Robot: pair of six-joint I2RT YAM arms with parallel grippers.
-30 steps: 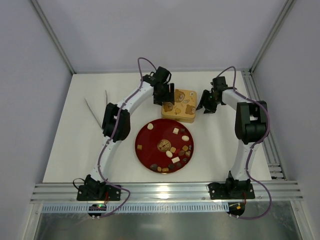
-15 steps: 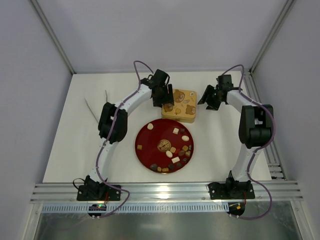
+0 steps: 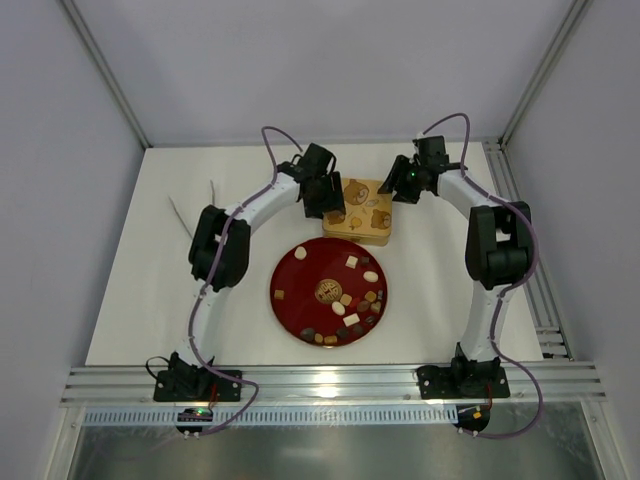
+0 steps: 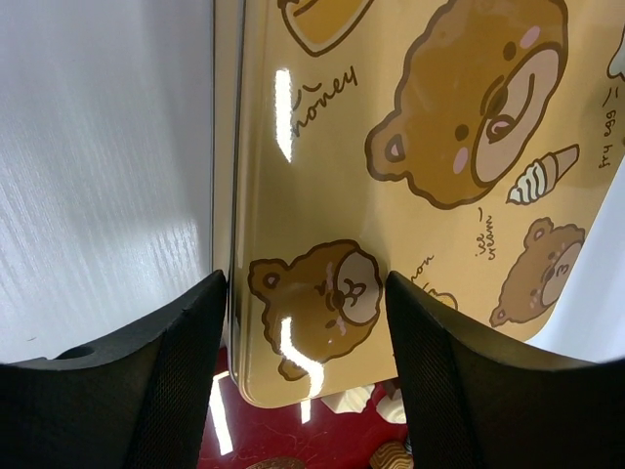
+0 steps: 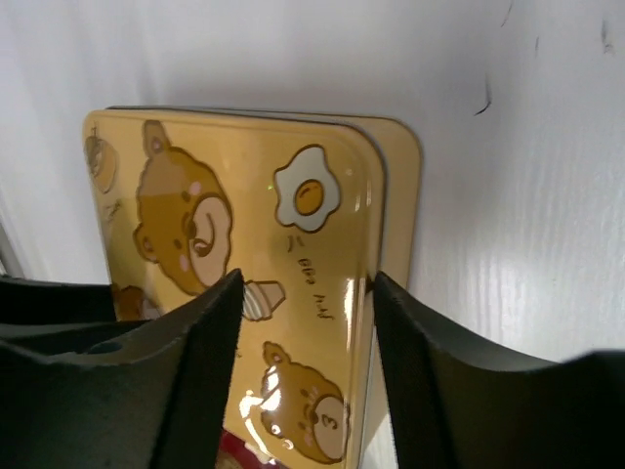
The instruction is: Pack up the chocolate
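**Both grippers open at the tin, chocolate on the plate**

Your left gripper (image 4: 305, 283) hangs over the left edge of the gold tin (image 3: 362, 208). Its jaws stand apart, one finger above the desk (image 3: 150, 300) and the other above the bear lid. Your right gripper (image 5: 306, 278) straddles the tin's right edge, jaws also apart. You cannot tell whether either touches the lid. The chocolate (image 3: 338, 308) lies loose on the red plate (image 3: 305, 285), just nearside of the tin, clear of both grippers. Most pieces sit toward the plate's right and near rim.
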